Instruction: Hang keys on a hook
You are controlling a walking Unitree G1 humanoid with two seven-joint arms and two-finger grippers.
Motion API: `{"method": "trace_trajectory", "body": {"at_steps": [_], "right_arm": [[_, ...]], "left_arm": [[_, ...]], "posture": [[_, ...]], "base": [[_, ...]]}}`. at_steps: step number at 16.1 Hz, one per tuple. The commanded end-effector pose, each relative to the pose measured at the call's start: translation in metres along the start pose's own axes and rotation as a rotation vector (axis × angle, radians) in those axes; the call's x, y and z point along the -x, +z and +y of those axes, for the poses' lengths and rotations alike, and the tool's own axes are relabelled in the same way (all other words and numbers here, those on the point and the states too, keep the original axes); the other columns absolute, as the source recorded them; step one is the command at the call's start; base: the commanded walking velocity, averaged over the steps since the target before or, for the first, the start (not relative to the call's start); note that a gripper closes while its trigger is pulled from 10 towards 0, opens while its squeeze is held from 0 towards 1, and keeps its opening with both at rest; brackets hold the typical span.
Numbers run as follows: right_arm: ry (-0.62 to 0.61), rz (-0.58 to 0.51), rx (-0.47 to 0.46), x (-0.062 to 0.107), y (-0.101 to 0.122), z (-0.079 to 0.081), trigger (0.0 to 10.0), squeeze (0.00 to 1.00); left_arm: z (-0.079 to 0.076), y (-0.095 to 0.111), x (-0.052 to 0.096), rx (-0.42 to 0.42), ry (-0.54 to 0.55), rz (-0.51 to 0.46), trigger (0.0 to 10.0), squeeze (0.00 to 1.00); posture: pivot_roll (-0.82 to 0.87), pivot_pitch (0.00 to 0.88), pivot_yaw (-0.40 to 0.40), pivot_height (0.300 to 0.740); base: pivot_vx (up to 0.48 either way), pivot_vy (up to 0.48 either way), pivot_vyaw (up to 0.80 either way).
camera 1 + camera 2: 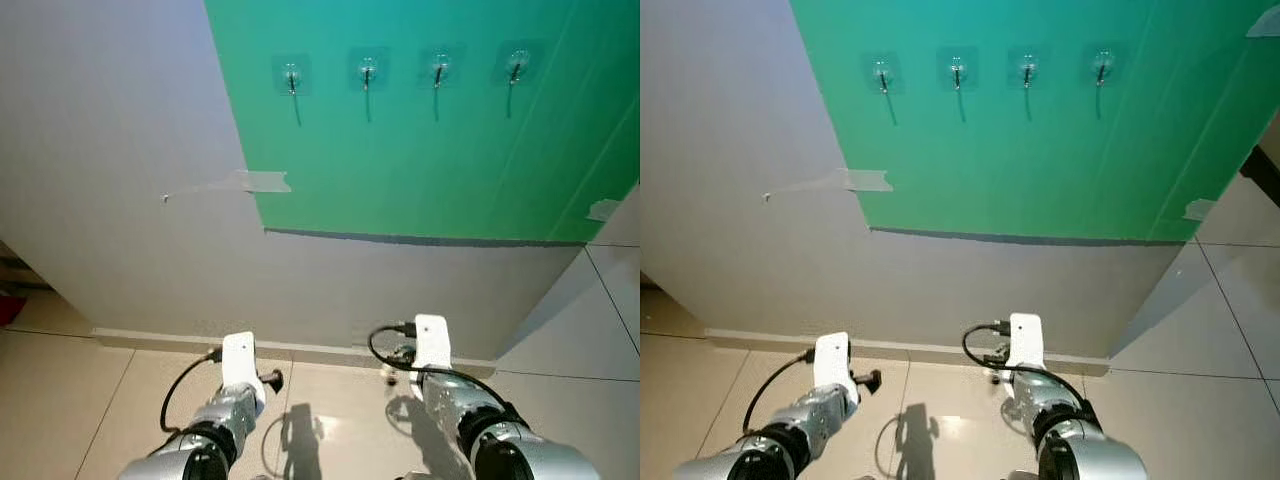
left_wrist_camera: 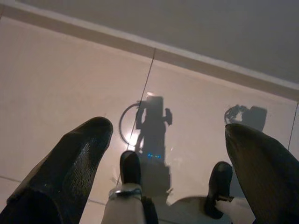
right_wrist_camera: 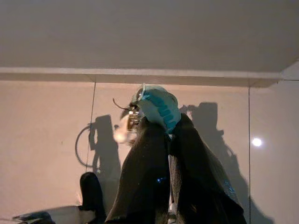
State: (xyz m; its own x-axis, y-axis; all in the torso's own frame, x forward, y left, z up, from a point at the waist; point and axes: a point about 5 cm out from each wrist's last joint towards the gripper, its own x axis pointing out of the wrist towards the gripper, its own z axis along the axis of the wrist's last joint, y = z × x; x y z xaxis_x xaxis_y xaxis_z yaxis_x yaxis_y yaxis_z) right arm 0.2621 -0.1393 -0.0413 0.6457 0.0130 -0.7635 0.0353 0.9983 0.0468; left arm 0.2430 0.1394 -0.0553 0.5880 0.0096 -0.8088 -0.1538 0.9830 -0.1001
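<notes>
Four clear hooks hang in a row on a green board [image 1: 420, 170] on the wall: first hook [image 1: 291, 76], second hook [image 1: 367, 72], third hook [image 1: 440, 69], fourth hook [image 1: 517, 66]. My right gripper [image 3: 167, 128] is low, near the floor and well below the board, shut on the keys [image 3: 156, 106]: a teal fob with metal bits sticking out past the fingertips. My left gripper [image 2: 167, 126] also hangs low and is open, its two black fingers [image 2: 70, 163] wide apart with nothing between them.
Below the board runs a grey wall with a strip of tape [image 1: 262, 181] and a baseboard [image 1: 320, 348]. Beige floor tiles [image 2: 70, 84] lie underneath. My two black feet [image 2: 131, 167] show in the left wrist view. A red object [image 1: 6, 305] sits at the far left.
</notes>
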Motion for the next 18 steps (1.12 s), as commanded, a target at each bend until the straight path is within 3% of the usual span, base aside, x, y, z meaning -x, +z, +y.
{"method": "trace_trajectory", "body": {"at_steps": [1, 5, 12, 18], "right_arm": [[0.009, -0.01, -0.011, 0.0, 0.006, 0.005, 0.0, 0.0], [0.027, -0.056, 0.0, -0.001, 0.025, 0.01, 0.0, 0.0], [0.023, -0.054, 0.04, -0.001, 0.025, 0.008, 0.0, 0.0], [-0.031, 0.032, 0.054, 0.001, -0.013, -0.012, 0.0, 0.0]], "left_arm": [[0.0, 0.007, 0.0, 0.005, 0.008, -0.02, 10.0, 0.0], [-0.011, 0.042, 0.001, 0.029, -0.01, -0.098, 10.0, 0.0], [-0.014, 0.05, 0.002, -0.01, 0.001, -0.108, 10.0, 0.0], [-0.017, 0.043, 0.001, -0.023, 0.0, -0.092, 10.0, 0.0]], "posture": [[-0.16, 0.0, 0.08, 0.74], [-0.15, 0.0, 0.077, 0.74], [-0.15, 0.0, 0.072, 0.74], [-0.16, 0.0, 0.083, 0.74]], "base": [[0.0, 0.0, 0.0], [0.0, 0.0, 0.0], [0.0, 0.0, 0.0], [0.0, 0.0, 0.0]]}}
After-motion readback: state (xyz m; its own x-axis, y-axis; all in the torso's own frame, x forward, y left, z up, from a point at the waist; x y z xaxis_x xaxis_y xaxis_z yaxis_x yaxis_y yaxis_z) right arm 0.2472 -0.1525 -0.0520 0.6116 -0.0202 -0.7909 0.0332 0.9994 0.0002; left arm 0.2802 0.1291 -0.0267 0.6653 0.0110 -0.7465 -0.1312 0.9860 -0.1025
